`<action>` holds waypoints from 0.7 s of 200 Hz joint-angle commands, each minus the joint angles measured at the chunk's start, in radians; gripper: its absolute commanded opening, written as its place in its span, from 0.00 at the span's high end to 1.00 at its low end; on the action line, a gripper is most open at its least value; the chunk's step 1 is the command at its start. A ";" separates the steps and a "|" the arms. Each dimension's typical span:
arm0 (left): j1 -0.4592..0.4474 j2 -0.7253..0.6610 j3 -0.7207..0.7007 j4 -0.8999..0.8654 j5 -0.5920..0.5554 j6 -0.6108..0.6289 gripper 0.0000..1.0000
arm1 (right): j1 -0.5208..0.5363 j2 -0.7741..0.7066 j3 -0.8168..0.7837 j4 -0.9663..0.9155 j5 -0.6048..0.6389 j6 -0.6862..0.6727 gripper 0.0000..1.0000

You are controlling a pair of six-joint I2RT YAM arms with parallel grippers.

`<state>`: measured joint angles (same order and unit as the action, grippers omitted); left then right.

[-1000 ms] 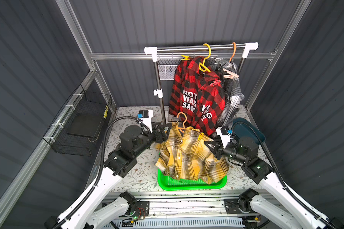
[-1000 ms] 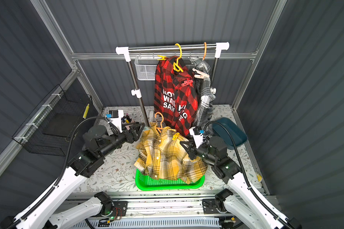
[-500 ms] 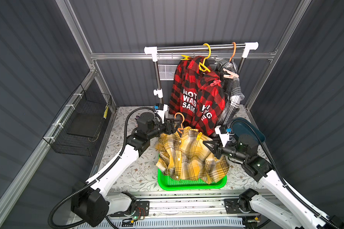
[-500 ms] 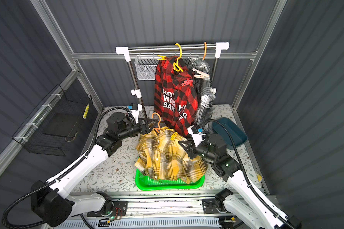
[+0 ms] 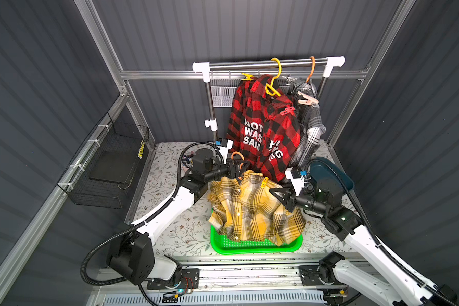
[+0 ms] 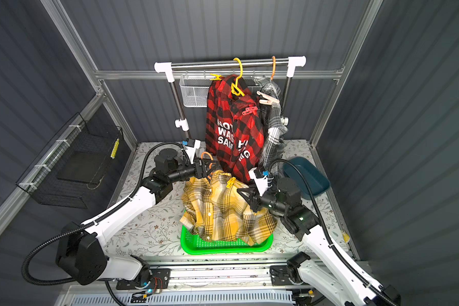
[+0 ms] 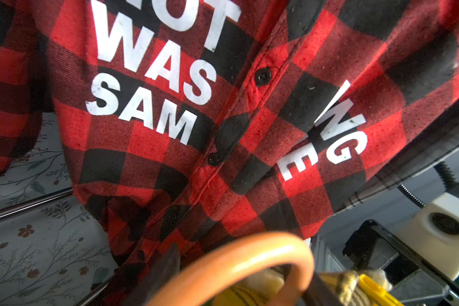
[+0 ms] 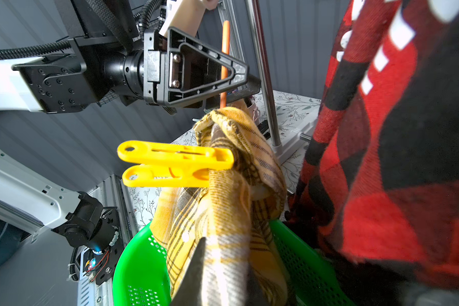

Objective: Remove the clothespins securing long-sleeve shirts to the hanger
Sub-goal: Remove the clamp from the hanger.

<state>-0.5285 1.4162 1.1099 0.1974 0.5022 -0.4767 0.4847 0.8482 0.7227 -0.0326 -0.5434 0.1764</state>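
Note:
The yellow-and-black shirt (image 5: 249,209) droops over the green basket on an orange hanger. A yellow clothespin (image 8: 175,164) (image 5: 264,182) grips its shoulder. My right gripper (image 8: 223,254) (image 5: 272,191) is shut on a fold of this shirt just below that clothespin. My left gripper (image 5: 240,165) straddles the hanger's orange hook (image 7: 239,262); whether it presses the hook is unclear. The red-and-black shirt (image 5: 263,124) hangs on the rail with a yellow clothespin (image 5: 247,77) and a red clothespin (image 5: 286,110). Beside it, the grey shirt (image 5: 309,132) carries a salmon clothespin (image 5: 306,99).
The green basket (image 5: 249,245) stands at the table's front middle. A teal tray (image 5: 331,174) lies behind my right arm. A black wire basket (image 5: 112,164) hangs on the left frame. The rail's post (image 5: 212,111) rises just behind my left gripper.
My left arm has swung in from the left to the orange hook, and its jaws have narrowed around it. The right gripper has kept its hold on the yellow shirt.

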 commanded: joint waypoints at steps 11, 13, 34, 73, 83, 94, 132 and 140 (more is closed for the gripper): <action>0.002 0.012 0.027 0.064 0.020 0.029 0.44 | -0.002 0.003 0.047 0.016 -0.031 -0.002 1.00; 0.002 0.012 0.026 0.068 0.020 0.030 0.44 | -0.002 0.004 0.047 0.014 -0.029 -0.003 1.00; 0.002 0.022 0.015 0.095 0.029 0.026 0.56 | -0.002 0.012 0.056 0.000 -0.026 -0.006 1.00; 0.008 0.019 0.003 0.124 0.033 0.030 0.81 | -0.003 0.023 0.064 -0.014 -0.027 -0.009 0.94; 0.012 0.018 -0.002 0.129 0.033 0.032 0.82 | -0.002 0.025 0.064 -0.015 -0.029 -0.008 0.92; 0.015 0.017 -0.004 0.131 0.034 0.034 0.84 | -0.001 0.026 0.067 -0.019 -0.027 -0.012 0.87; 0.034 0.007 -0.019 0.136 0.045 0.068 1.00 | -0.003 0.019 0.083 -0.064 -0.003 -0.034 0.60; 0.039 0.003 -0.024 0.135 0.047 0.081 1.00 | -0.001 0.012 0.086 -0.075 0.010 -0.042 0.55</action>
<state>-0.5068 1.4307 1.0981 0.2932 0.5545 -0.4206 0.4786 0.8783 0.7750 -0.0700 -0.5362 0.1665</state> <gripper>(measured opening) 0.116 0.403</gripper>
